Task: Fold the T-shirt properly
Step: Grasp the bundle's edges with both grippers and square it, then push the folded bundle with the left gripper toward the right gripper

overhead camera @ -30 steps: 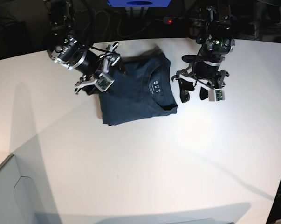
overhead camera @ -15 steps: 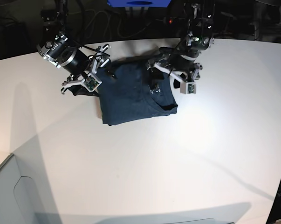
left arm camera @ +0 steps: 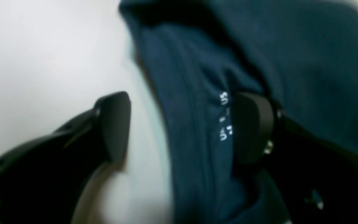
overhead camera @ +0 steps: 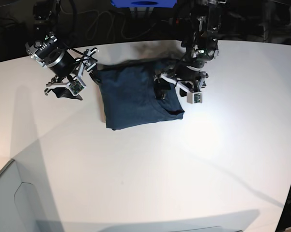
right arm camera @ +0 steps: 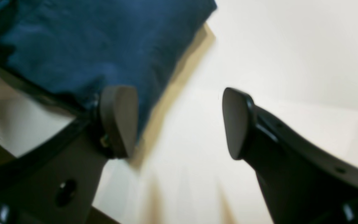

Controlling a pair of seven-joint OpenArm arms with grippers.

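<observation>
1. Navy cotton, the T-shirt (overhead camera: 135,99) lies folded on the white counter (overhead camera: 184,169), toward its far edge.
2. The left gripper (left arm camera: 179,127) straddles the collar edge, jaws spread, grasping nothing.
3. The right gripper (right arm camera: 179,123) hangs released beside the shirt's other edge.
4. Risk: closing on one layer only could drag the fold apart.
</observation>
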